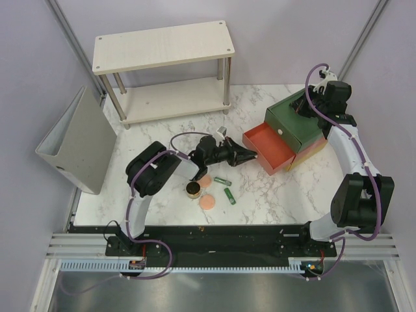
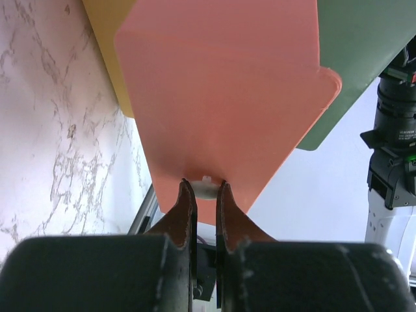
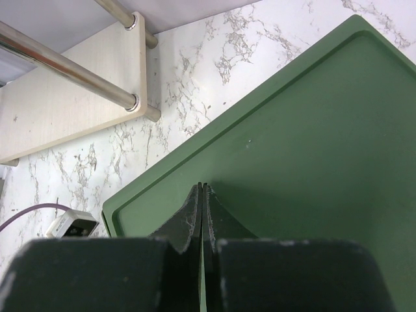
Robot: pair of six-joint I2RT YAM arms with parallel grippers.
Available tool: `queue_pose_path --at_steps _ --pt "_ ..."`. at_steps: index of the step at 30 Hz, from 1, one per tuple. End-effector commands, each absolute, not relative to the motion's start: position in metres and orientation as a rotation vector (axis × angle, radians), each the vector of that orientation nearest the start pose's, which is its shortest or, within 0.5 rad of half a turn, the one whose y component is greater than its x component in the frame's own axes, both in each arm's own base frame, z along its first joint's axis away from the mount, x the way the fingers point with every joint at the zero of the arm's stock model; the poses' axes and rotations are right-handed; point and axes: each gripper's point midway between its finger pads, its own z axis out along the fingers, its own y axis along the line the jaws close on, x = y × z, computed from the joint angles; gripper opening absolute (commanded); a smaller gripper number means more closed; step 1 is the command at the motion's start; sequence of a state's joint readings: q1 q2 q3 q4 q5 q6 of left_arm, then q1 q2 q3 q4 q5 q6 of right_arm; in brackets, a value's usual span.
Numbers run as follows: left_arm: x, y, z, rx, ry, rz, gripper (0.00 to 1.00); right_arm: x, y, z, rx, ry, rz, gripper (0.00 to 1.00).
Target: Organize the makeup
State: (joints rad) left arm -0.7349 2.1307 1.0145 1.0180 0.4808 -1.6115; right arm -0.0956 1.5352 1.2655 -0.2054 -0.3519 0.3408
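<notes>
Top view: left gripper (image 1: pixel 252 156) sits at the front of the red drawer (image 1: pixel 272 148), which stands open from the drawer box (image 1: pixel 292 118). Right gripper (image 1: pixel 307 105) is on the box's top. Jar (image 1: pixel 193 190), discs (image 1: pixel 208 203) and tubes (image 1: pixel 229 195) lie loose, well left of the box

Left wrist: jaws are clamped on the small knob (image 2: pixel 205 186). The purchase is thin, so you could slip off or drag the box

Right wrist: jaws are pressed together, tips on the box's top. Lift and the box may slide

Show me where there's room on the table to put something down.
Bare marble lies between the shelf and the drawer box, and at the front right between the green tubes and the right arm. Crowded in the middle: jar, discs, left arm.
</notes>
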Motion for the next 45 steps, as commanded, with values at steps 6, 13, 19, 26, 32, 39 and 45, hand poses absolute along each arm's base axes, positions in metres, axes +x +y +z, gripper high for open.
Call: queue_pose_path --at_steps 6,13,19,26,32,39,45 --pt "0.309 -0.447 0.152 -0.288 2.093 -2.035 0.47 0.379 0.034 0.098 0.369 2.553 0.488 0.0" --pt "0.316 -0.424 0.163 -0.281 2.05 -2.025 0.54 0.379 0.034 0.099 0.371 2.551 0.486 0.0" --pt "0.317 -0.367 0.161 -0.225 2.073 -1.807 0.55 0.38 0.034 0.099 0.374 2.552 0.491 0.0" --pt "0.31 -0.345 0.156 0.38 2.262 -1.197 0.55 0.379 0.035 0.097 0.371 2.556 0.493 0.0" --pt "0.302 -0.315 0.131 0.814 2.261 -0.69 0.54 0.377 0.035 0.095 0.371 2.563 0.492 0.0" --pt "0.281 -0.291 0.107 1.193 2.179 -0.455 0.54 0.377 0.036 0.094 0.372 2.564 0.499 0.0" --pt "0.265 -0.29 0.09 1.402 2.117 -0.458 0.56 0.379 0.037 0.094 0.372 2.565 0.508 0.0"
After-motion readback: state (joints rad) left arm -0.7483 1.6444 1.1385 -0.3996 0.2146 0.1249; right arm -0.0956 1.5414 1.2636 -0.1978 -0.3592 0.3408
